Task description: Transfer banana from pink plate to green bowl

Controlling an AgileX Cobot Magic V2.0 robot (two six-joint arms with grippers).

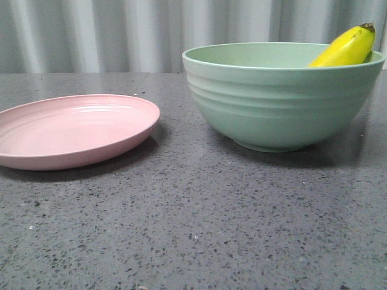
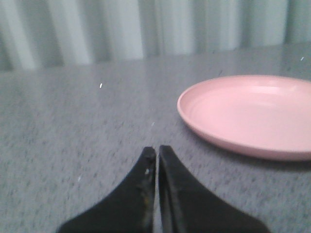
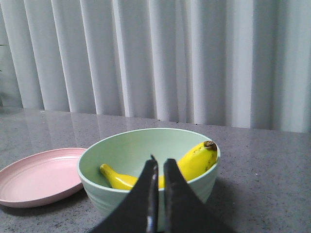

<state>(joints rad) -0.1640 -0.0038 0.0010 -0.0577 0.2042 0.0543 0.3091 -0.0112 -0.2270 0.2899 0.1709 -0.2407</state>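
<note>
The yellow banana [image 1: 347, 48] lies inside the green bowl [image 1: 278, 99], its dark-tipped end leaning over the right rim. The right wrist view shows the banana [image 3: 197, 160] curved across the inside of the bowl [image 3: 104, 187]. The pink plate [image 1: 72, 130] sits bare to the left of the bowl; it also shows in the left wrist view [image 2: 252, 116] and the right wrist view [image 3: 36, 177]. My left gripper [image 2: 157, 149] is shut and empty, low over the table beside the plate. My right gripper [image 3: 160, 161] is shut and empty, drawn back from the bowl.
The table is a dark speckled grey stone surface [image 1: 193, 229]. A pale pleated curtain [image 1: 121, 30] hangs along its back edge. Neither arm shows in the front view.
</note>
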